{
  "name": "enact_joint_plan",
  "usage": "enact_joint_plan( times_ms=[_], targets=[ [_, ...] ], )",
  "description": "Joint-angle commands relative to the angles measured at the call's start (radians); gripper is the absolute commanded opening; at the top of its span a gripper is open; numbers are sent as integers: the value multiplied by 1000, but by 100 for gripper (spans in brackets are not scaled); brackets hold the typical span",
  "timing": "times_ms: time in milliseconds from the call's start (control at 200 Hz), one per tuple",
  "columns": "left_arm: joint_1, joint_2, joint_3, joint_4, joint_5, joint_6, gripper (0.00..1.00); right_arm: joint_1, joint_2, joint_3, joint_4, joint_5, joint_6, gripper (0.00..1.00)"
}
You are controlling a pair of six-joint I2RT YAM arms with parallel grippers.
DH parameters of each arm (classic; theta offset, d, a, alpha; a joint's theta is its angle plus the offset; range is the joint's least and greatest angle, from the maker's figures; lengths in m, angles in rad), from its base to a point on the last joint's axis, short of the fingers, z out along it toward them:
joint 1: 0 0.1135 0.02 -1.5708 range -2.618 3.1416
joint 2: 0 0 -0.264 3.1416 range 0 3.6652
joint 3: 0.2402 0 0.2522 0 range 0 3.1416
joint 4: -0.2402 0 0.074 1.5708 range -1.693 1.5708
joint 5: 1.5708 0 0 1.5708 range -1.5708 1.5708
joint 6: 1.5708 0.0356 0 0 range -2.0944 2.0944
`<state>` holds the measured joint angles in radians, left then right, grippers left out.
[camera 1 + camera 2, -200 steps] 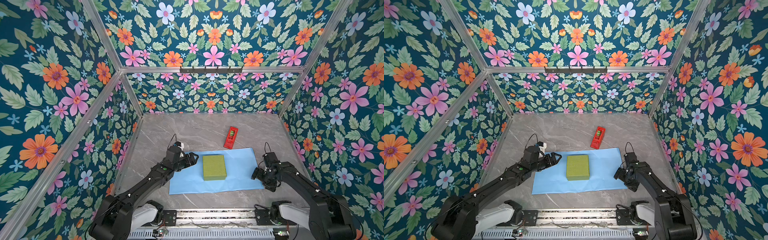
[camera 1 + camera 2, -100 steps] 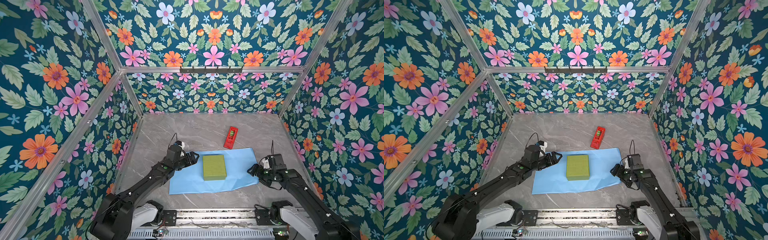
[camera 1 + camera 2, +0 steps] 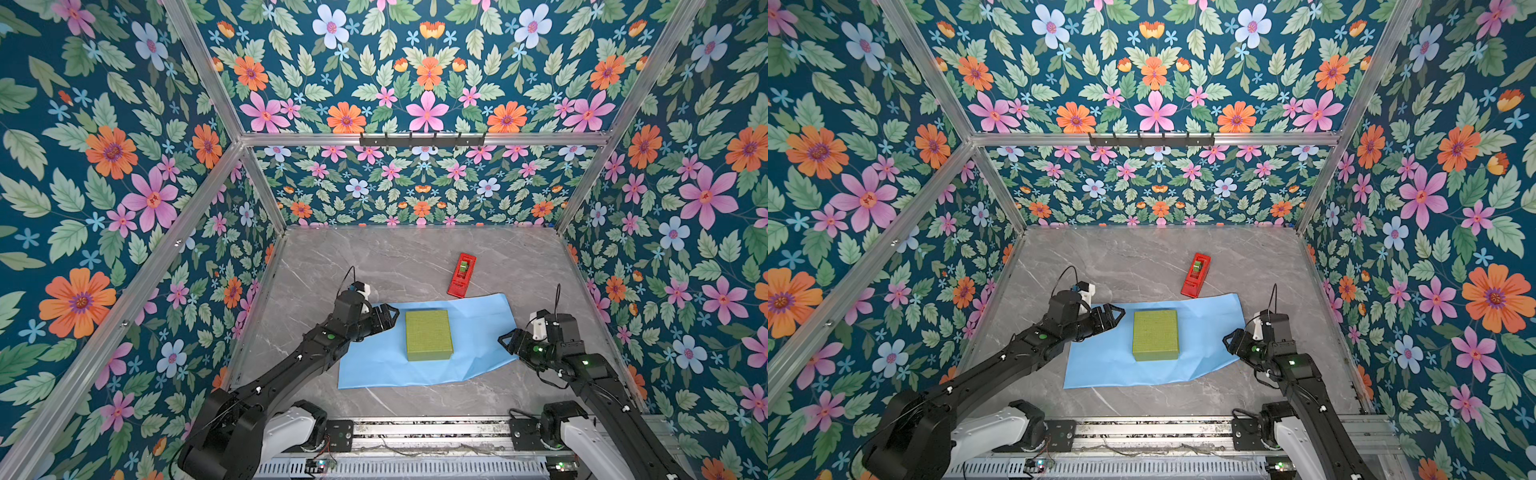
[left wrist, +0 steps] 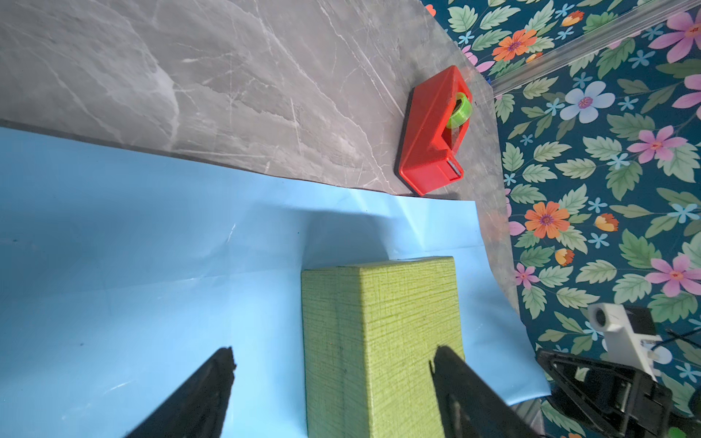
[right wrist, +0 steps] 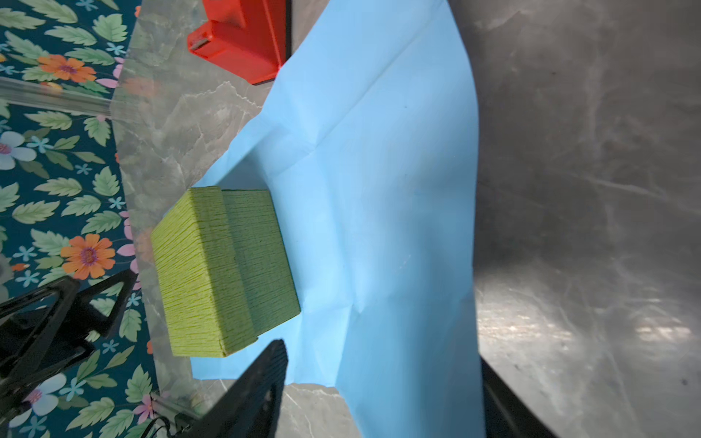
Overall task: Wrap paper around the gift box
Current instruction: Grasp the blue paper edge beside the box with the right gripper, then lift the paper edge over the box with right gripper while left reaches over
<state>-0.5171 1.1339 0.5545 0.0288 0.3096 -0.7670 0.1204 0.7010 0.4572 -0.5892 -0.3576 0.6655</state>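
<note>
Gift box (image 3: 428,334): flat on paper (image 3: 478,328), near bench (image 3: 395,257) front edge.
Left gripper (image 3: 390,318): jaws apart, empty, over paper's left edge.
Right gripper (image 3: 508,343): jaws apart, astride paper's right edge.

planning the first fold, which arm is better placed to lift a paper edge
Probably right: the right gripper sits at the edge of the paper, open jaws either side of it. The left gripper, open, hovers over the sheet by the gift box.

The gift box (image 4: 379,341) has a rough, matt, linen-like weave; the paper (image 4: 151,265) is smooth and creased; the tape dispenser (image 4: 428,129) is shiny red plastic; the table (image 4: 227,76) looks like polished grey marble
</note>
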Motion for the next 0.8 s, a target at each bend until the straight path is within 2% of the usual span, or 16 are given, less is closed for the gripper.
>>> enact_joint_plan(
  times_ms=[0,135,265,350,560,695,795],
  targets=[
    [-4,-3,4,6,-14,3,85,1,-11,3,-50,65,36,59],
    [-12,-2,5,6,-18,0,84,1,-34,0,-68,101,30,40],
    [-18,-9,10,1,-21,-6,84,4,-60,-14,-46,71,-3,23],
    [-21,-13,17,-14,-21,-6,84,17,-79,-14,-40,56,-14,15],
    [-64,-26,56,-41,-25,-37,84,108,-104,18,-1,46,-9,3],
    [-119,-18,100,-52,-29,-58,84,182,-95,58,20,50,-7,1],
    [-157,4,137,-45,-27,-84,84,279,-76,89,57,84,2,0]
  ],
)
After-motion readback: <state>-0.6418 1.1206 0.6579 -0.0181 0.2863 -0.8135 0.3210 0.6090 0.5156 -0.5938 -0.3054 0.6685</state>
